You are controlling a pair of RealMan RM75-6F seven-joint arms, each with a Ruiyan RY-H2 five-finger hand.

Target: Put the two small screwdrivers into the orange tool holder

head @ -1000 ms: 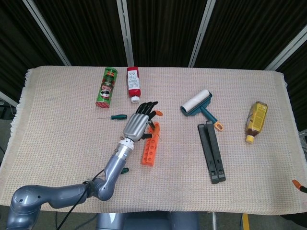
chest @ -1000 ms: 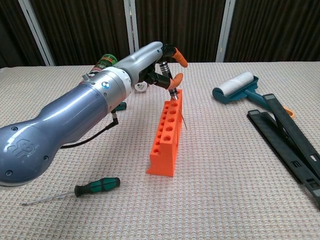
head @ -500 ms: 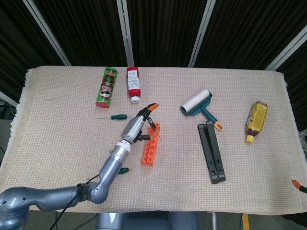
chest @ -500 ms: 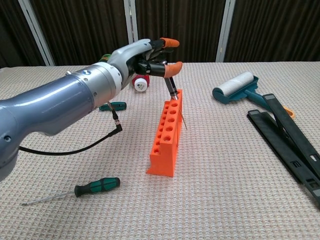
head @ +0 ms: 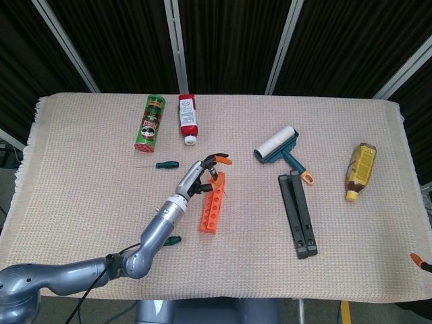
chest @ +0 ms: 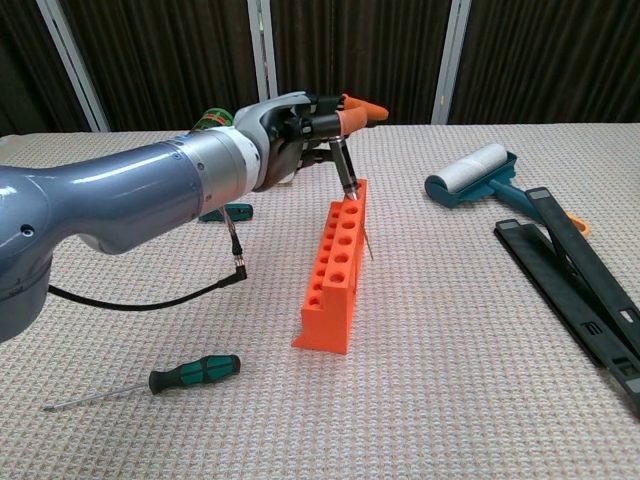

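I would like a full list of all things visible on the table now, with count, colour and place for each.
orange tool holder: 1, orange, centre-left of the table.
small screwdrivers: 2, green handles; one below the can, one at the near edge by the left arm.
chip can: 1, green, lying at far left.
sauce bottle: 1, red with white label, lying beside the can.
lint roller: 1, teal with white roll, right of centre.
black bar tool: 1, black, below the lint roller.
brown bottle: 1, brown-yellow, lying at far right.
table cloth: 1, beige, covering the table.
left hand: 1, black with orange fingertips, at the holder's far end, touching the top of a thin dark tool whose tip is at a hole.
right hand: only an orange fingertip in view, at the right edge.
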